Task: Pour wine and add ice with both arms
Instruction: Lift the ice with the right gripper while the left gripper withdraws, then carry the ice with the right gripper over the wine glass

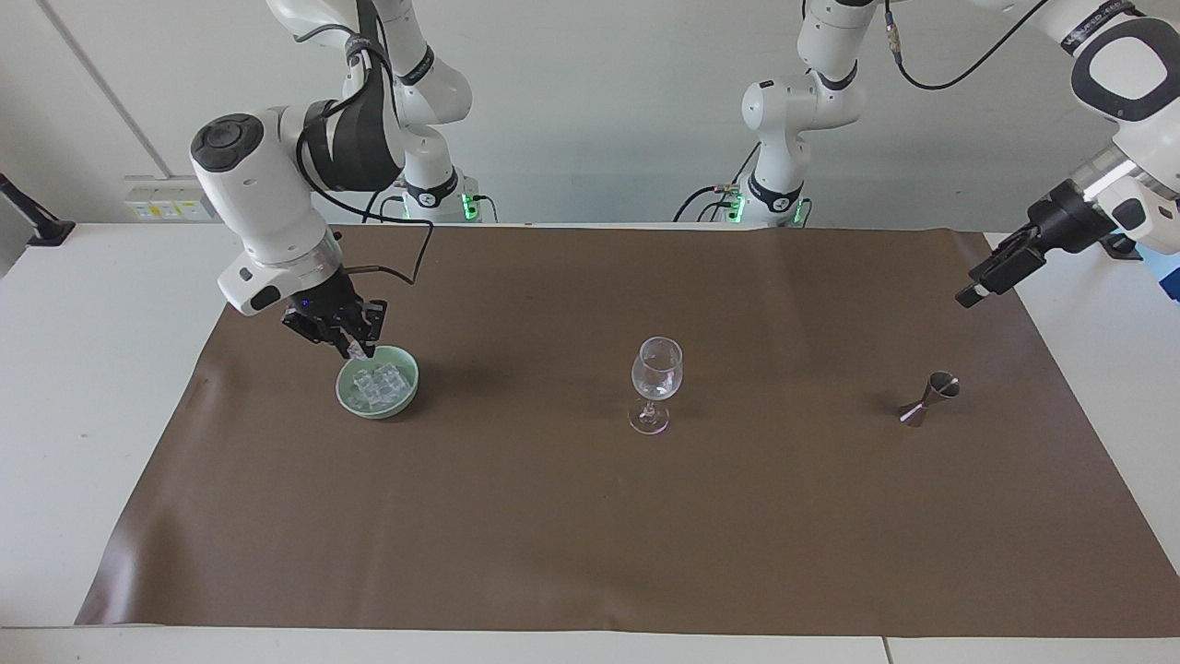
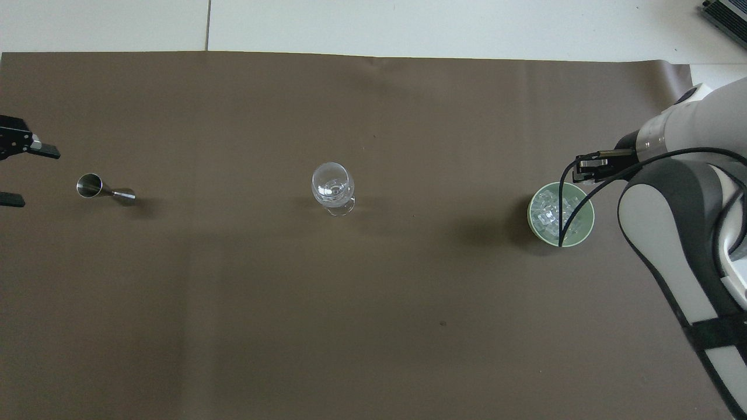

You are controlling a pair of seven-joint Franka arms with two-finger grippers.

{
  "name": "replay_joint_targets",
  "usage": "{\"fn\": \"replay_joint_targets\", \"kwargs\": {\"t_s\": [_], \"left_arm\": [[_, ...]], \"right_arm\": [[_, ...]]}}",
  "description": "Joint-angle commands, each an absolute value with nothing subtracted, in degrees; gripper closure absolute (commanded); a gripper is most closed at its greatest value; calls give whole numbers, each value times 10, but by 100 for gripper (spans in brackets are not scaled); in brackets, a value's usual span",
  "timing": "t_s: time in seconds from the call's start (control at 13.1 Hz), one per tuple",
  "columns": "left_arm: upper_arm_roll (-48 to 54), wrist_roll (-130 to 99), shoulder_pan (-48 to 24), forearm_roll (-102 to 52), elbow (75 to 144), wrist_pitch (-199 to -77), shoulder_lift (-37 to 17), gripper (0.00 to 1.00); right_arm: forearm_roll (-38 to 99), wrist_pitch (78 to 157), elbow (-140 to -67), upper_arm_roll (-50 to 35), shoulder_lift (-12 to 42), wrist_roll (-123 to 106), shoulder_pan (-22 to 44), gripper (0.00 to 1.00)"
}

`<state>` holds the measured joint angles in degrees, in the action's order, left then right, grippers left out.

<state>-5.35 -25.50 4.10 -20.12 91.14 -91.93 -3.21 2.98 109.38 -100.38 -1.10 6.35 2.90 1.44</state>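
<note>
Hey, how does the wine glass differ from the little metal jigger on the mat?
The wine glass is clear, while the jigger is shiny metal. The wine glass stands upright on its foot; the jigger stands upright on its smaller end. The wine glass sits mid-mat, while the jigger lies toward the left arm's end, near the left hand. Both rest on the brown mat, untouched by either hand, about equally far from the robots.
</note>
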Motion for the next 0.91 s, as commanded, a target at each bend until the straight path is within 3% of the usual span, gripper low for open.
{"fn": "replay_joint_targets", "kwargs": {"t_s": [0.0, 0.3, 0.53, 0.84], "left_arm": [[-27, -163, 41, -146, 925, -935, -4, 0], [-17, 8, 38, -88, 909, -931, 2, 0], [-8, 18, 11, -48, 875, -929, 2, 0], [8, 38, -1, -15, 840, -889, 19, 0]], "right_arm": [[36, 1047, -950, -43, 66, 94, 13, 100], [35, 1043, -925, -111, 71, 211, 16, 100], [34, 1087, -908, -187, 82, 341, 17, 100], [25, 1146, -862, -264, 139, 481, 18, 100]]}}
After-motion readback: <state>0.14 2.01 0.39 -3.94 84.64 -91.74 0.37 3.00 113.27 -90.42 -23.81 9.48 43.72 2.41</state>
